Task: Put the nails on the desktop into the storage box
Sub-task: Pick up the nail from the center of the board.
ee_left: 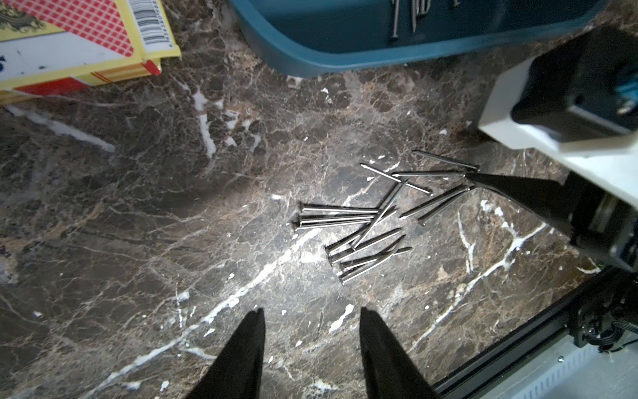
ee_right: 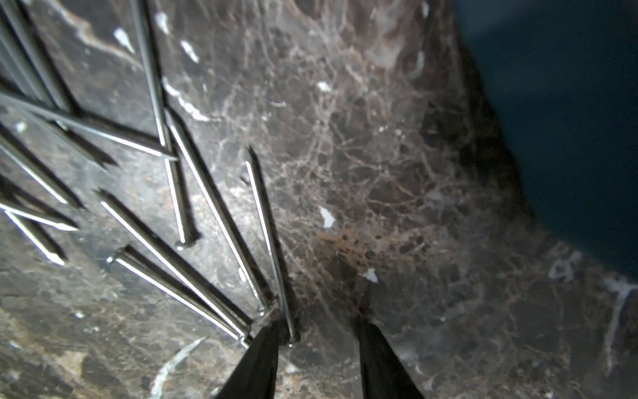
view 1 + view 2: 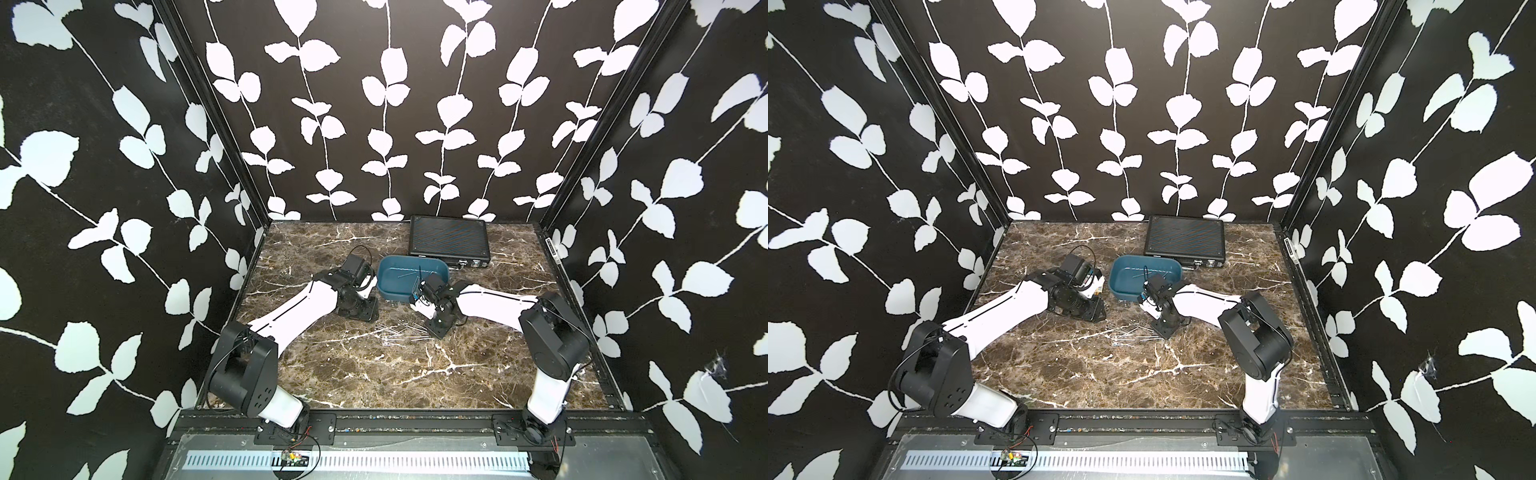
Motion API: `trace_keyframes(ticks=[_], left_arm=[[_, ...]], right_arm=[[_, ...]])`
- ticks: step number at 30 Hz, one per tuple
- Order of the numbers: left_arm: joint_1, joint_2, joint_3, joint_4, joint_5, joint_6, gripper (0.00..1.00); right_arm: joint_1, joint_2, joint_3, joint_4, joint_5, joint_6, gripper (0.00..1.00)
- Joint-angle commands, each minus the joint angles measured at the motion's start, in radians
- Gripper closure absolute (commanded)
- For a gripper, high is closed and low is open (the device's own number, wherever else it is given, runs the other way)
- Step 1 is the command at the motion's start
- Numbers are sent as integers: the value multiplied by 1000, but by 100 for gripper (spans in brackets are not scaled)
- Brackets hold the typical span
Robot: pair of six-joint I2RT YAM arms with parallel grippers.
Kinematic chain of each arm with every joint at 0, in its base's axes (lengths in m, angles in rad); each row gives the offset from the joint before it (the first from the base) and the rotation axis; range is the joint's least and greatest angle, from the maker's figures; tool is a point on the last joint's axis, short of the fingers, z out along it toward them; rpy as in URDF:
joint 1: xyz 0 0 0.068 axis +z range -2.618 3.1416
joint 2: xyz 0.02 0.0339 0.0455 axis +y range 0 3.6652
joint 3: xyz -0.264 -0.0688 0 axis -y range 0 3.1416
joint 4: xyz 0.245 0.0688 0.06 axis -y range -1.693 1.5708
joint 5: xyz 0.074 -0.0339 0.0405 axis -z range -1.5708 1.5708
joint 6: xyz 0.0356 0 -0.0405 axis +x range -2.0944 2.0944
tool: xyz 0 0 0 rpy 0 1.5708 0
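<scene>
The nails (image 1: 362, 228) are found in a loose heap on the desktop (image 1: 138, 207), near the front wall of the box (image 1: 345, 55). A few more are seen lying inside the box. In both top views the heap is placed between the two arms, on the near side of the box (image 3: 1121, 286).

The right gripper (image 2: 317, 328) is lowered to the desktop at the heap's edge, with jaws parted and nothing clamped. One nail (image 2: 270, 241) is seen with its head just inside one fingertip (image 2: 264, 352); whether it touches cannot be told. Its shaft is laid pointing away from the gripper, roughly across the line along which the jaws close. Two further nails are fanned out just beside that same fingertip, outside the gap.

The left gripper (image 1: 312, 312) is held over bare desktop, jaws parted and empty, with the heap ahead of it and clear of its tips.

The right arm is therefore judged the nearer, and the pick is judged to be its own. Only the head end is placed within the gap, so a shallow grip is expected, and a nail so pinched may swing or slip. The box is to be reached beyond the gripper afterwards.
</scene>
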Motion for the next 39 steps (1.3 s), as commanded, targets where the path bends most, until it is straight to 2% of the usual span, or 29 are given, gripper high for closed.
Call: trace_keyframes(ticks=[1,9,19,25,29,35,39], left_arm=[[-1,-9,5,-28,-15,17,53],[0,2,23,-40,-20,25,53],[-1,11,37,-45,-18,22,53],[0,12,35,-45,-16,19,53],[-1,16,40,-43,-12,15,53],[-1,14,42,-43,-15,9,53],[-1,11,40,-33,-16,-4,53]], right_arm=[[8,44,34,28,-3,11,59],[11,104,68,41,35,-10,64],[62,155,111,50,113,-76,71],[70,164,93,78,102,-80,83],[71,176,93,77,67,-85,99],[69,162,82,71,38,-76,100],[46,93,74,55,12,-55,100]])
